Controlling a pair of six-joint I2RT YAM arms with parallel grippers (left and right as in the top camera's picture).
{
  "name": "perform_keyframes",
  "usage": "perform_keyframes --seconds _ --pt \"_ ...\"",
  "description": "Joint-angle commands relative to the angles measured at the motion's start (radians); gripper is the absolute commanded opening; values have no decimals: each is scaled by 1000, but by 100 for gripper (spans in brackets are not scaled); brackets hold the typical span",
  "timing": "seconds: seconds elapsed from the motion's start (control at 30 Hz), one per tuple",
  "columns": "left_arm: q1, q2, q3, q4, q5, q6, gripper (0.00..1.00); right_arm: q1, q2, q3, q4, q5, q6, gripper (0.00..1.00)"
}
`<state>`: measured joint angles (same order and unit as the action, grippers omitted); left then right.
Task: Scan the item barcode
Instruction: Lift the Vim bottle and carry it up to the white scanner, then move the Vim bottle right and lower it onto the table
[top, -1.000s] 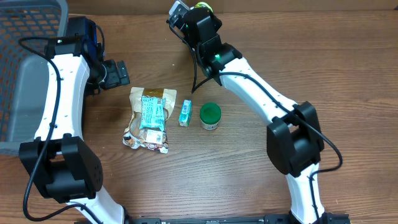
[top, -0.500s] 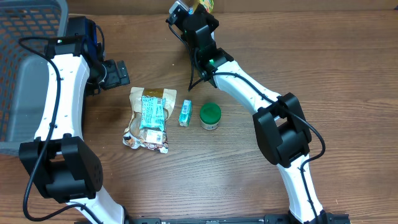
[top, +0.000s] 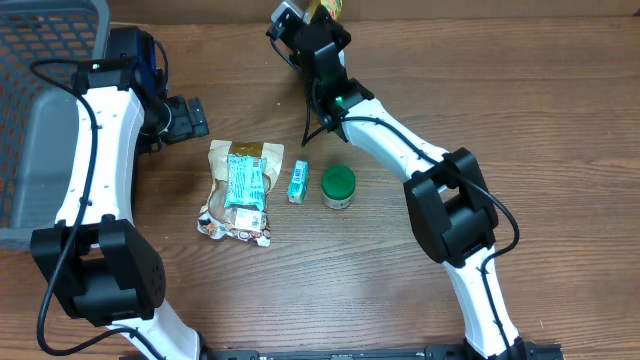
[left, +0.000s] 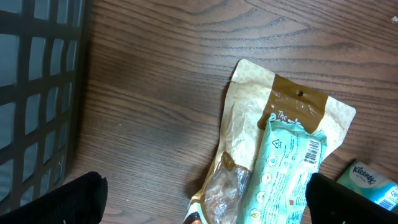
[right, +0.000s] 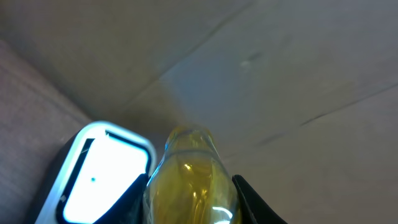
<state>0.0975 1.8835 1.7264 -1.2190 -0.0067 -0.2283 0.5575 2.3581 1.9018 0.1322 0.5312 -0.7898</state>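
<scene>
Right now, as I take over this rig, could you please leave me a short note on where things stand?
Left tool: open, empty, hovering near the snack bag.
Right tool: shut on the yellow bottle, held up beside the scanner at the far edge of the table.
Lying on the table: snack bag with a teal bar on it, tissue pack, green-lidded jar. Basket at the left.
Done: bottle picked up and brought to the scanner.
Left: confirm the scan; I cannot tell whether it registered.
</scene>
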Motion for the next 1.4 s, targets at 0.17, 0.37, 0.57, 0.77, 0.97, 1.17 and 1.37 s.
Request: perform_keyframes --seconds 0.17,0.37,0.57,0.77,0.97,1.17,1.37 --pt "-6 -6 -5 1 7 15 100 -3 18 22 -34 6 23 4" --pt "-6 -6 -5 1 7 15 99 -3 18 22 -56 6 91 4" --pt "-6 -6 -5 1 7 15 100 -1 9 22 -55 31 90 4" --pt "-6 -6 -5 1 7 15 100 -2 -39 22 -68 59 185 4" --pt "-6 -6 -5 1 7 15 100 -6 -166 22 -188 58 377 4" --pt "-6 -6 -5 1 7 15 100 -32 -292 22 -526 37 660 4" --pt "-6 -6 -5 0 7 15 99 -121 -357 22 -917 -34 961 4"
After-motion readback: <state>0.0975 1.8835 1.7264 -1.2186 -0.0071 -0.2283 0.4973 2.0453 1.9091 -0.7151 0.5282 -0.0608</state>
